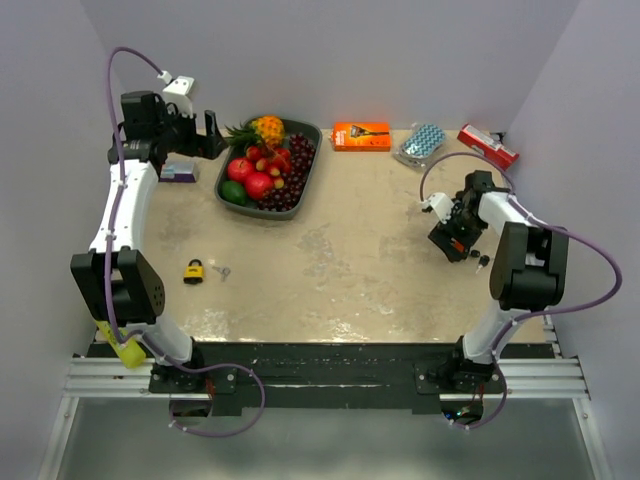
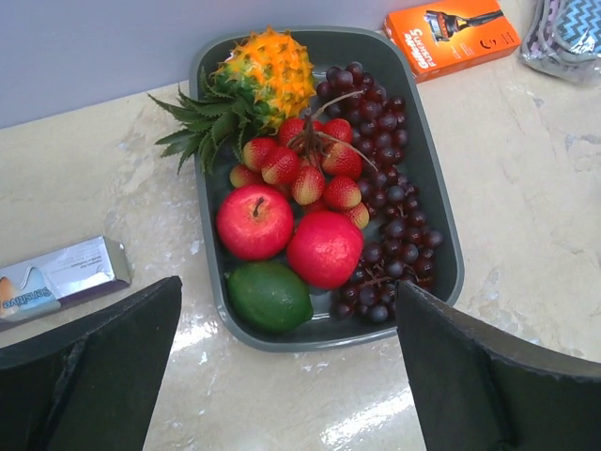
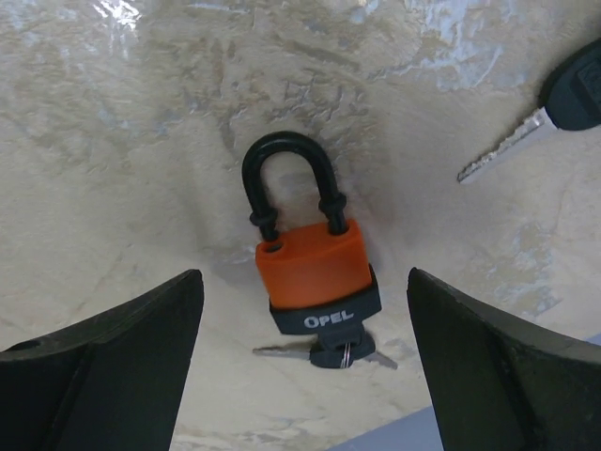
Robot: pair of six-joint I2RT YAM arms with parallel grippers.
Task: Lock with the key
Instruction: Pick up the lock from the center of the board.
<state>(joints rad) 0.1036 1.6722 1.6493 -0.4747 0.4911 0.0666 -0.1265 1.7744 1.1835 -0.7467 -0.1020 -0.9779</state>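
Near the left arm's base a yellow padlock [image 1: 194, 271] lies on the counter [image 1: 380, 280], a small key [image 1: 222, 271] just beside it. Farther out on the right, the right end effector [image 1: 455, 243] hangs open and empty over an orange padlock [image 3: 313, 268] with an inserted key [image 3: 329, 355] in its base. Farthest back, the left end effector [image 1: 198, 128] gapes open above the fruit tray [image 2: 443, 230].

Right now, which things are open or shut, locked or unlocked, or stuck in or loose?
Orange padlock: unlocked, one shackle leg out of its hole.
Ringed key: at that padlock's bottom, seems pushed in.
Black-headed key: loose on the table.
Yellow padlock: too small to tell.
Left gripper: open, above the fruit tray.
Right gripper: open, over the orange padlock.
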